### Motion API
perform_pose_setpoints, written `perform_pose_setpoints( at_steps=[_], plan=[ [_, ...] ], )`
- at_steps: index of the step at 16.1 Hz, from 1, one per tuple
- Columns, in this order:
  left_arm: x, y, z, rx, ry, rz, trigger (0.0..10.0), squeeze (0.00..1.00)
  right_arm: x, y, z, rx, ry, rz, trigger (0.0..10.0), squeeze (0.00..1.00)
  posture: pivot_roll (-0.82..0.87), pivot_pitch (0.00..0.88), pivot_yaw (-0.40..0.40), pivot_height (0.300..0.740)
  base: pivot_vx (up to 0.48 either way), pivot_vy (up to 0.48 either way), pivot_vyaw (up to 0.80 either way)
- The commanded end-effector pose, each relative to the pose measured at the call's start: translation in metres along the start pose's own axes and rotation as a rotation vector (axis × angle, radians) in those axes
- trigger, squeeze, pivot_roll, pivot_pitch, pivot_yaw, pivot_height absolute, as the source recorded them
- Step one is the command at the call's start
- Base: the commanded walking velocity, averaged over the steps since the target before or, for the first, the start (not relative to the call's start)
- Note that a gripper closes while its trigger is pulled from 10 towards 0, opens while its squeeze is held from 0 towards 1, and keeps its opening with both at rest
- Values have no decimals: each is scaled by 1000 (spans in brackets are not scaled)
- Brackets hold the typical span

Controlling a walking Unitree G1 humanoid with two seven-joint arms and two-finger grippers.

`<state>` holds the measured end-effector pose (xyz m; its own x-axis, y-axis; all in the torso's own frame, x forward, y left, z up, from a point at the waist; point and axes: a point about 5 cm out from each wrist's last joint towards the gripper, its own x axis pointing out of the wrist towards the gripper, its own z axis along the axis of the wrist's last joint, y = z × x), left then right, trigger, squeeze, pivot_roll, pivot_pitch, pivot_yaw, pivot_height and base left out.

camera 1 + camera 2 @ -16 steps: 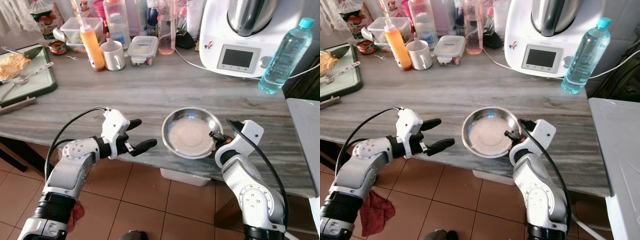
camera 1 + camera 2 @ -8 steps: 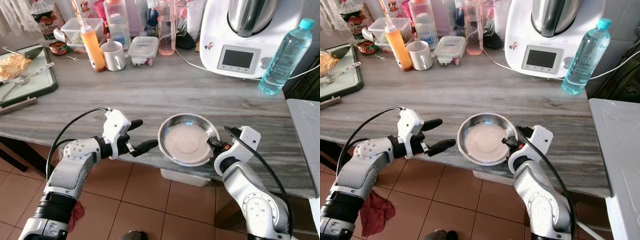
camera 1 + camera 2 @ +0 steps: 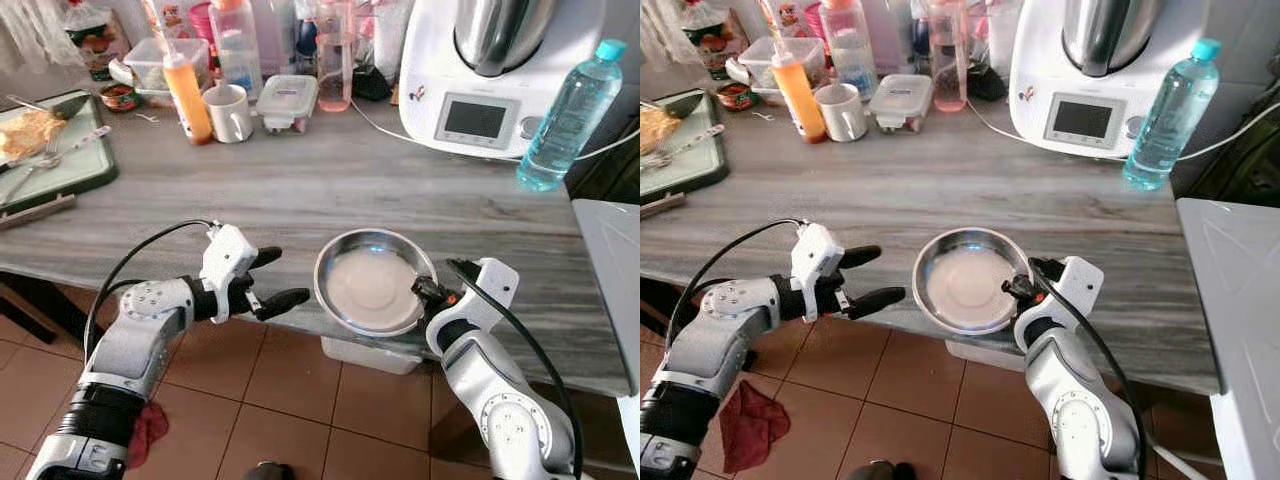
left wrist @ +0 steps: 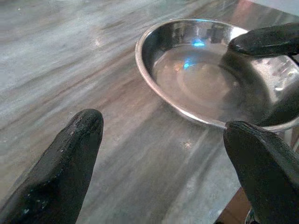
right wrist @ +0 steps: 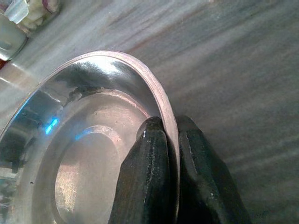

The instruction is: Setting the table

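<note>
The steel bowl (image 3: 371,281) sat on the grey wood-grain counter (image 3: 300,190) at its near edge, its whole rim just inside the edge; the right gripper (image 3: 423,290) was pinching the bowl's right-hand rim, one finger inside the wall and one outside, pressed tight on the thin metal, a hold that suited dragging or lifting a shallow dish with no handle; the bowl looked empty and clean, so tilt carried little risk of spillage, though a rim pinch on polished steel was judged liable to slip; the left gripper (image 3: 268,280) hung over the counter near its front edge to the bowl's left, fingers spread wide and aimed at the bowl without touching it, a posture consistent with readiness to take or steady the opposite rim; the back of the counter held an orange sauce bottle (image 3: 186,93), a white mug (image 3: 228,110), a lidded container (image 3: 286,100), a white kitchen machine (image 3: 490,70) and a water bottle (image 3: 562,115), all well apart from the bowl; a green tray (image 3: 70,165) with cutlery lay at far left; the bowl was judged not yet at a place setting
</note>
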<state>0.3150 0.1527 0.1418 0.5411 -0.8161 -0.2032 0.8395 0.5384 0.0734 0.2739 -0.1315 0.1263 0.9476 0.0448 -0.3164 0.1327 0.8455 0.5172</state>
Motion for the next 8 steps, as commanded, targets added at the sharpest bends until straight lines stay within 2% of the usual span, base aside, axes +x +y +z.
perform_pose_setpoints(
  at_steps=[1,6,8],
  plan=[
    [-3,0,0,11,10,-4,10000,0,5,-6,-31,40,117,-95,10000,0,110,137,44,714,0,0,0],
    [-5,0,-1,8,17,-9,10000,0,3,-20,-13,62,14,-152,10000,0,113,146,48,714,0,0,0],
    [-3,-1,-1,7,19,-18,10000,0,6,-22,-14,64,23,-150,10000,0,110,148,53,714,0,0,0]
  ],
)
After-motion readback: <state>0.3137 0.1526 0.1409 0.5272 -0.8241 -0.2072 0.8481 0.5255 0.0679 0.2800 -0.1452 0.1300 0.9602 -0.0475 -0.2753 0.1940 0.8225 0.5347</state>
